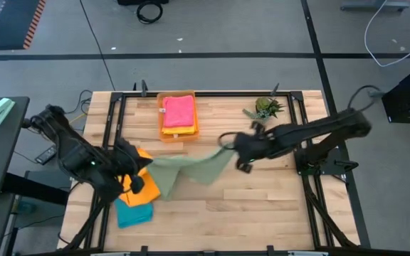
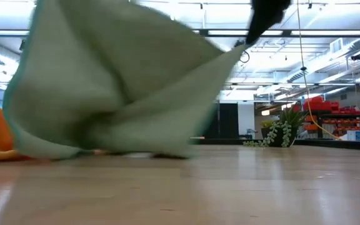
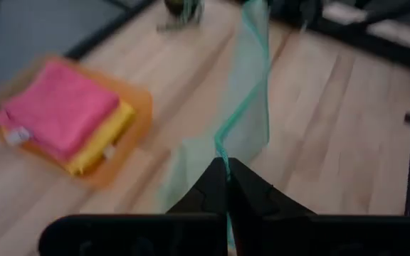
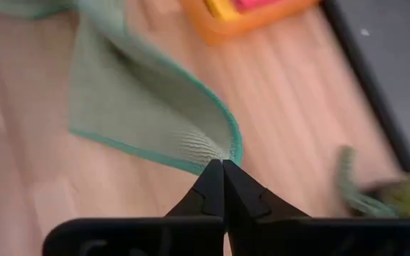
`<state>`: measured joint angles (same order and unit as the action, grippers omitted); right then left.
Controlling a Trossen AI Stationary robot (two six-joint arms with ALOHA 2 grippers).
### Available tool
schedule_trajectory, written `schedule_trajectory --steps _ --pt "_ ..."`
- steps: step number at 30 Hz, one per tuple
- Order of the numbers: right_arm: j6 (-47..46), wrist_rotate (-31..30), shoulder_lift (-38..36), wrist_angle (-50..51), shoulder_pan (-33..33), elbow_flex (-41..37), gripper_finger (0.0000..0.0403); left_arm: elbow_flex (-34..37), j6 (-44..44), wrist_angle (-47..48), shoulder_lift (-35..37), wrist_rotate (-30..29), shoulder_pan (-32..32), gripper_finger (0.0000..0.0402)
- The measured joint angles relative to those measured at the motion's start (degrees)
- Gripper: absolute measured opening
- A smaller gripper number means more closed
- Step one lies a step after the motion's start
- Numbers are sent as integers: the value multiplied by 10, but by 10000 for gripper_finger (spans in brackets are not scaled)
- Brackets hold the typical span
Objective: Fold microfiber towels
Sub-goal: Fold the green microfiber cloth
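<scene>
A sage green microfiber towel [image 1: 191, 167] with a teal hem is strung between my two grippers over the middle of the table. My left gripper [image 1: 142, 172] is shut on its left end and my right gripper [image 1: 228, 146] is shut on its right end. The low view shows the towel [image 2: 117, 81] hanging in folds, its lowest part [image 2: 105, 149] resting on the tabletop. An orange towel [image 1: 144, 186] and a teal towel [image 1: 134, 212] lie at the front left, beside my left gripper. My left gripper pinches the towel's teal-hemmed edge [image 3: 223, 151] between its two shut fingers. The cloth runs away from the fingers toward the other arm, lifted at this end. One layer or several, I cannot tell. My right gripper pinches a corner of the towel [image 4: 218, 151] between its two shut fingers, coming at it slanting down from above. The cloth puckers at the fingertips. This corner [image 2: 239, 50] is lifted high, and the towel slopes down from it toward the table.
An orange tray [image 1: 164, 131] at the back centre holds a folded pink towel [image 1: 179, 110] on a yellow one. A small green plant [image 1: 265, 108] stands at the back right. Bare wood [image 1: 262, 206] lies at the front right. Black frame rails [image 1: 305, 99] border the table.
</scene>
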<state>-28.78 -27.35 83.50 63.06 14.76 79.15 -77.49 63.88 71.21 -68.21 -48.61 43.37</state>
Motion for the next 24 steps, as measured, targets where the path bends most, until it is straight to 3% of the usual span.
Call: schedule_trajectory --steps 7,11,15,20,24 --pt "35 -58 -143 76 29 0 1 0 -75 -22 57 -82 -7 12" --pt "123 -91 -197 72 27 0 0 0 -131 -38 81 -113 -34 7" --pt "256 -119 -224 55 -7 0 0 -1 -273 -120 87 -126 -103 8" --pt "455 -133 -243 -13 -63 1 0 -1 -499 -297 81 -47 -218 7" --pt "513 -132 -244 -22 -90 35 0 -1 -568 -370 79 51 -290 6"
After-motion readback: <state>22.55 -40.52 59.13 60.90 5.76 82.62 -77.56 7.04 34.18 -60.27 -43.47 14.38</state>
